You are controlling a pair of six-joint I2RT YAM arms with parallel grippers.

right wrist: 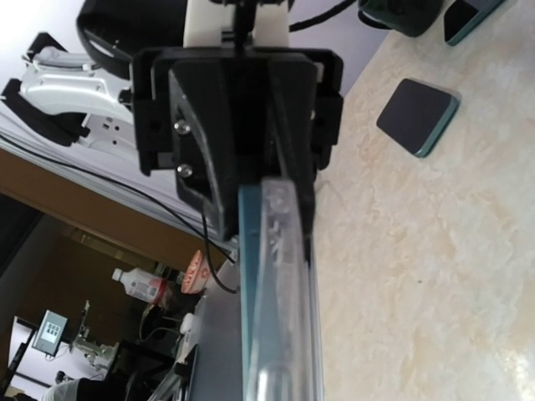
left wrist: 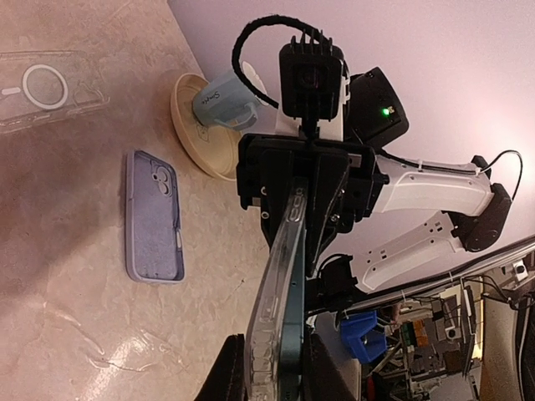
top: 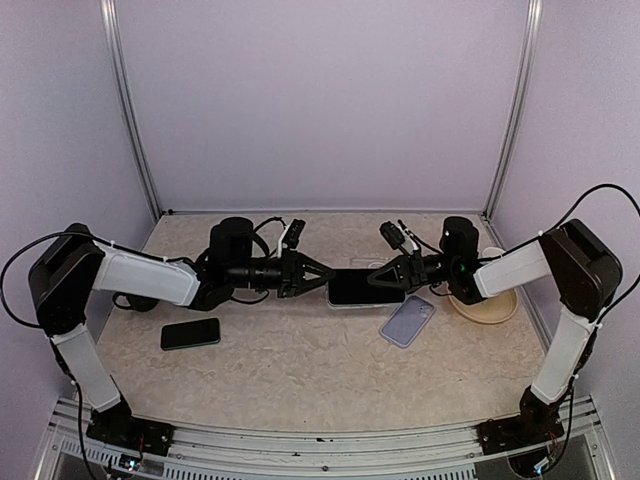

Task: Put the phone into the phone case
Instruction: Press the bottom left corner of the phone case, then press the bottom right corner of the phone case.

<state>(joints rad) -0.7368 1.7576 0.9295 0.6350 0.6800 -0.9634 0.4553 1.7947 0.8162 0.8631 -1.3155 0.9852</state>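
1. Teal along its rim and dark on its face, the phone (top: 365, 289) hangs level above the table (top: 300, 380) at the middle of the top view, bridged between the two arms.
2. From the left of that frame the left gripper (top: 322, 278) reaches in and is clamped on one end of the phone. At the bottom edge of its own wrist view a dark finger (left wrist: 230, 378) stands on each side of the slab.
3. From the right of the top view the right gripper (top: 378, 277) meets it and is pinched on the opposite end. In the left wrist view its black jaws sit closed over the slab's far end at the centre of the frame.
4. Flush against the phone's side in both wrist views runs a clear phone case (left wrist: 272, 292). Whether the phone is fully seated in it cannot be told.
5. On the table just below and to the right of the held phone in the top view lies a lilac case (top: 408, 321), flat and touching neither gripper.
6. At the upper left of the left wrist view a ringed clear case (left wrist: 50, 88) lies flat on the table, a white circle on its back.
7. Left of centre in the top view, below the left arm, a second phone (top: 190, 333) lies dark and flat, well apart from the held one.
8. At the right of the top view sits a cream plate (top: 500, 312), and the left wrist view shows a pale blue mug (left wrist: 224, 102) on it.
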